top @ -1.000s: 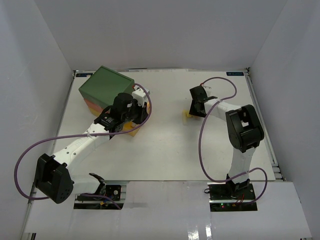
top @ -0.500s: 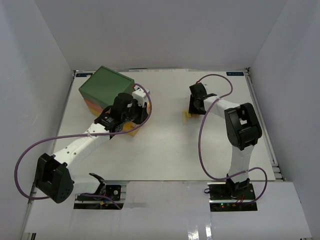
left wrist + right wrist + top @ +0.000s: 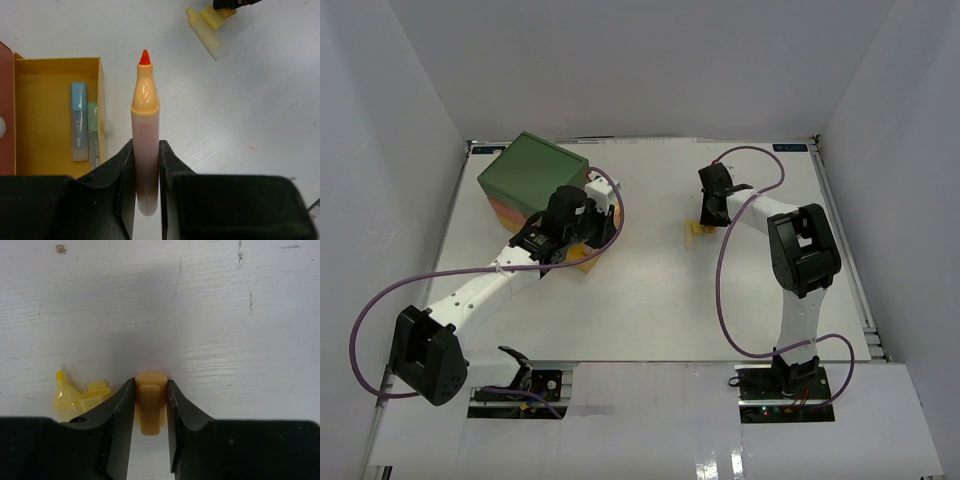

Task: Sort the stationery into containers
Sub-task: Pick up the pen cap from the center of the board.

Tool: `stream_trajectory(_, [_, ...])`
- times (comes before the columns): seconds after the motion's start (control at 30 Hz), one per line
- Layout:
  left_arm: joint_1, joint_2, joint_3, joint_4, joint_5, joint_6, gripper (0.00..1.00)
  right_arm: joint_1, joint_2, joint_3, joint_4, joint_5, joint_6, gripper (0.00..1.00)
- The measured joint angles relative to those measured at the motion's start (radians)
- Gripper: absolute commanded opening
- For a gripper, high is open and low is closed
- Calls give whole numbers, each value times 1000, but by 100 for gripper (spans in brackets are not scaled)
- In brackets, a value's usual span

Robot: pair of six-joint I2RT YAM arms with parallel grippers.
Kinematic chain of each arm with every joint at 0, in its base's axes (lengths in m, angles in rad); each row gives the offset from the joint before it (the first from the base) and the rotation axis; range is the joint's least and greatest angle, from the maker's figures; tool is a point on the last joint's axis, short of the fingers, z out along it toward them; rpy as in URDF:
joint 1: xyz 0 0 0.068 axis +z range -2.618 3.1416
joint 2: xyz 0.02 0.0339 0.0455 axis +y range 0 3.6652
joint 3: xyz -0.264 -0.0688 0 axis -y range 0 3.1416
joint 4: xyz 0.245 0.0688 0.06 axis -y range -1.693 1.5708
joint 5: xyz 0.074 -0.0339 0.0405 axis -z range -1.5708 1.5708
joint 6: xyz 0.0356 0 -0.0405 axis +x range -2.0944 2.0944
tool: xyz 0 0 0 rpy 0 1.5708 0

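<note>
The left pincer (image 3: 146,148) grips an uncapped orange marker (image 3: 145,125) beside the open yellow drawer (image 3: 50,65), which holds a blue marker (image 3: 78,120) and a green marker (image 3: 93,132). The right pincer (image 3: 151,386) clamps an orange cap (image 3: 150,412) on the tabletop (image 3: 210,315), next to a yellow marker (image 3: 64,395).

Right of the chest (image 3: 532,175) the table (image 3: 650,290) lies bare as far as the uncapped yellow marker (image 3: 207,40) and my right gripper (image 3: 150,387) beside it, whereas my left arm (image 3: 480,290) hangs over the chest's open yellow drawer (image 3: 45,100) and a white wall (image 3: 620,70) stands close behind the chest.
</note>
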Motion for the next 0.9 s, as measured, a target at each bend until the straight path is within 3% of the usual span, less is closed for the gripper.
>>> stream_trajectory(0.17, [0, 1, 0, 0, 8, 0, 2, -4, 0, 0, 0, -1, 1, 12])
stream_trajectory(0.43, [0, 1, -12, 22, 64, -2, 1, -2, -67, -24, -35, -5, -12, 10])
stream_trajectory(0.73, [0, -29, -74, 99, 171, -4, 1, 118, -465, -38, 65, -75, 2, 8])
stream_trajectory(0.9, [-6, -99, -122, 177, 237, 0, 1, 233, -573, -42, 192, -112, 37, 8])
